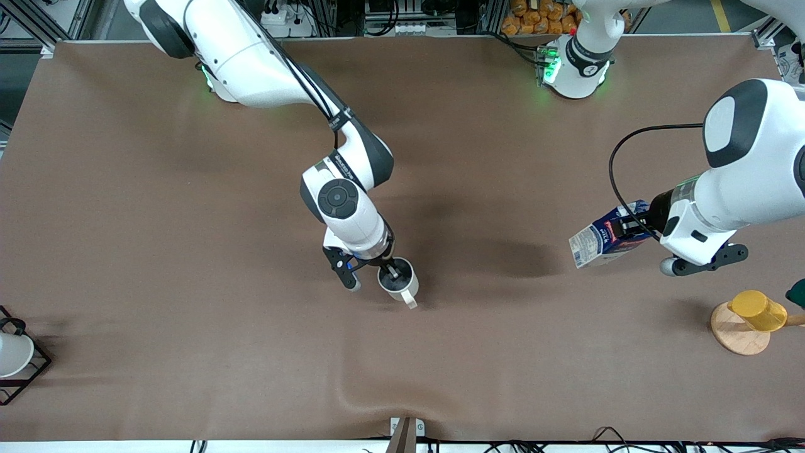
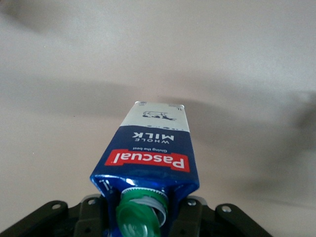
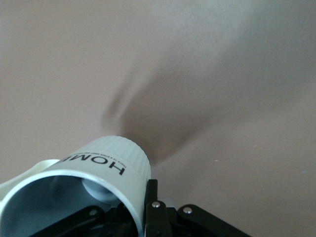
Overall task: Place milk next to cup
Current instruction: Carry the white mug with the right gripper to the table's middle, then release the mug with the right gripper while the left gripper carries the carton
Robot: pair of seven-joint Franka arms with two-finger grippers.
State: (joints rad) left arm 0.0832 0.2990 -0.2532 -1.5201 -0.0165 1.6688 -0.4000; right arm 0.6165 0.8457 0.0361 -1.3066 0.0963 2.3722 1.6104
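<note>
The milk [image 1: 600,242], a dark-blue carton with a red label and a whitish base, hangs tilted in the air over the table toward the left arm's end. My left gripper [image 1: 636,228] is shut on its top. In the left wrist view the milk [image 2: 153,148] points away from the left gripper [image 2: 145,219], and its green cap sits between the jaws. The cup [image 1: 398,283], a light grey-white mug with a pale handle, is at the table's middle. My right gripper [image 1: 392,270] is shut on its rim, one finger inside and one outside. In the right wrist view the cup [image 3: 106,165] fills the corner by the right gripper [image 3: 136,207]. I cannot tell whether the cup touches the table.
A yellow cup [image 1: 758,309] lies on a round wooden stand [image 1: 737,336] near the left arm's end. A white cup in a black wire rack [image 1: 14,353] sits at the right arm's end. A ripple in the brown table cover [image 1: 352,396] lies near the front edge.
</note>
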